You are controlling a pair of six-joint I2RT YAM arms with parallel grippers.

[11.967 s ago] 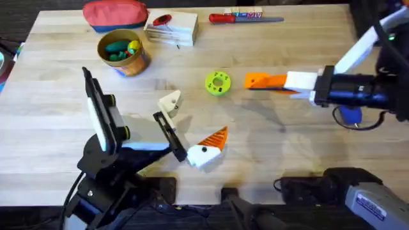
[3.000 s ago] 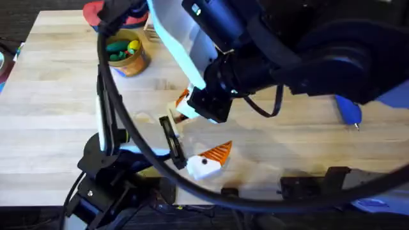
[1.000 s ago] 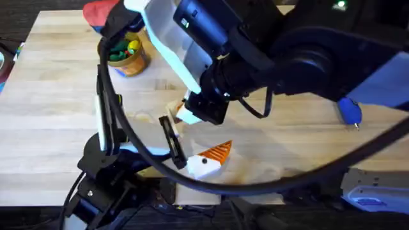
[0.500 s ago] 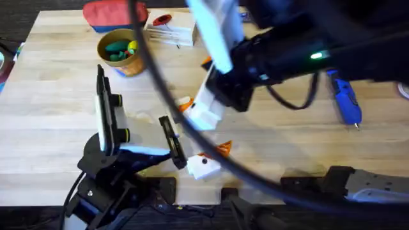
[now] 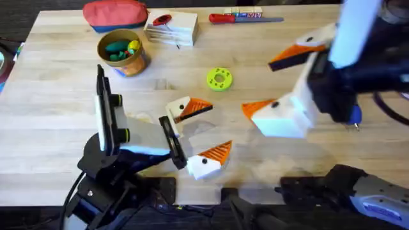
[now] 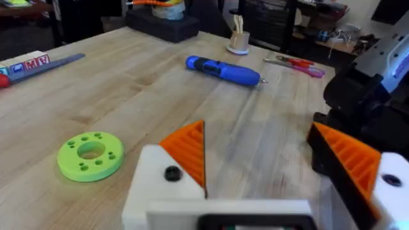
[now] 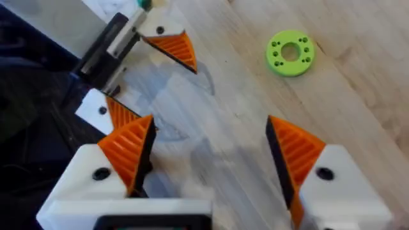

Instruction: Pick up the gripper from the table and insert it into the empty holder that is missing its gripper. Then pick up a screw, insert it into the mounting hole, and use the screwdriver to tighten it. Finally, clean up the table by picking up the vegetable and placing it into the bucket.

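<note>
The orange ribbed gripper (image 5: 195, 108) (image 7: 172, 46) sits seated in the white holder (image 5: 177, 106), which is the upper finger of my left gripper (image 5: 209, 130) (image 6: 262, 153). That gripper stands open low over the table. My right gripper (image 5: 267, 83) (image 7: 211, 147) hangs open and empty to the right of it, well above the wood. The blue-handled screwdriver (image 6: 223, 70) (image 5: 352, 115) lies at the right, partly behind the right arm. At the back left, the tan bucket (image 5: 137, 62) holds green and yellow pieces. A screw is out of view.
A lime-green disc (image 5: 219, 78) (image 7: 289, 53) lies in mid-table between the two grippers. Along the far edge are a red pouch (image 5: 115, 13), a white box (image 5: 172, 29) and a red-handled tool with a long flat blade.
The right arm has drawn back from over the left gripper to the right and risen. The orange gripper it brought stays in the holder.
</note>
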